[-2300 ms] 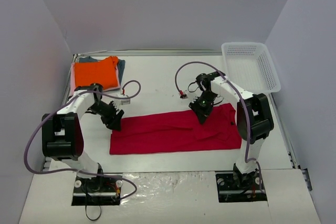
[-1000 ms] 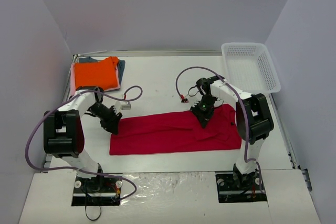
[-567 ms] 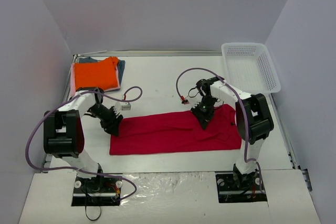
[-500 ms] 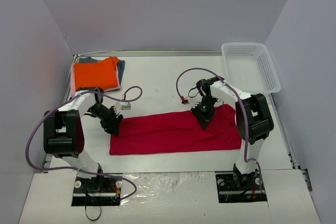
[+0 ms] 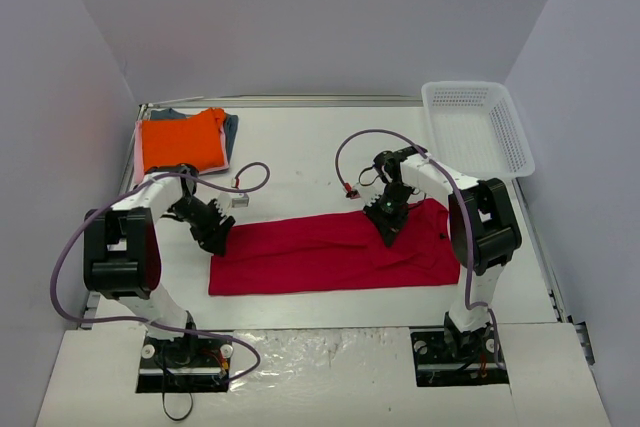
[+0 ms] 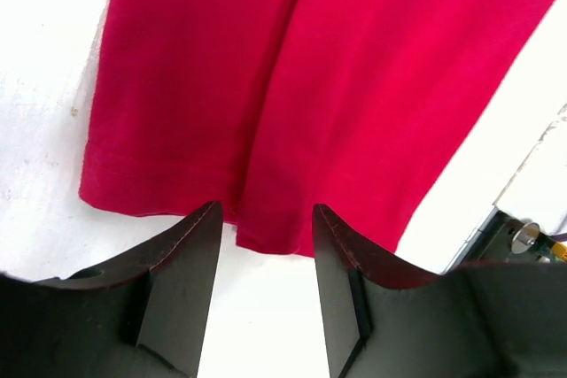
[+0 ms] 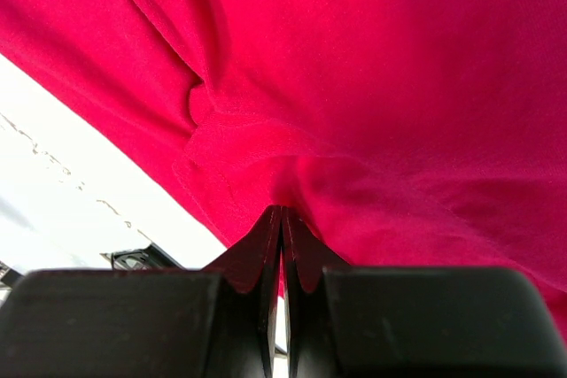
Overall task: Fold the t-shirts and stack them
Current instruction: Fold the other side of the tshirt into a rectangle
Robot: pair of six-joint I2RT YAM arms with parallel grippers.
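Observation:
The crimson-red t-shirt [image 5: 330,252] lies folded into a long strip across the table's middle. My left gripper [image 5: 217,235] is open at the strip's far-left corner; in the left wrist view its fingers [image 6: 182,263] stand just off the shirt's hem [image 6: 275,236], touching nothing. My right gripper [image 5: 388,225] is shut on a pinch of the red shirt [image 7: 354,86] midway across its width, right of centre. The folded orange shirt [image 5: 182,139] tops a stack at the far left, with pale pink [image 5: 137,157] and grey-blue [image 5: 231,131] edges showing under it.
A white mesh basket [image 5: 478,127] stands at the far right corner. A small white-and-red connector [image 5: 347,185] and purple cables [image 5: 250,175] lie on the table behind the red shirt. The side walls stand close on both sides.
My right gripper moved slightly down, still shut on the red shirt. My left gripper shifted a little toward the shirt's far-left corner. The shirt lies as before.

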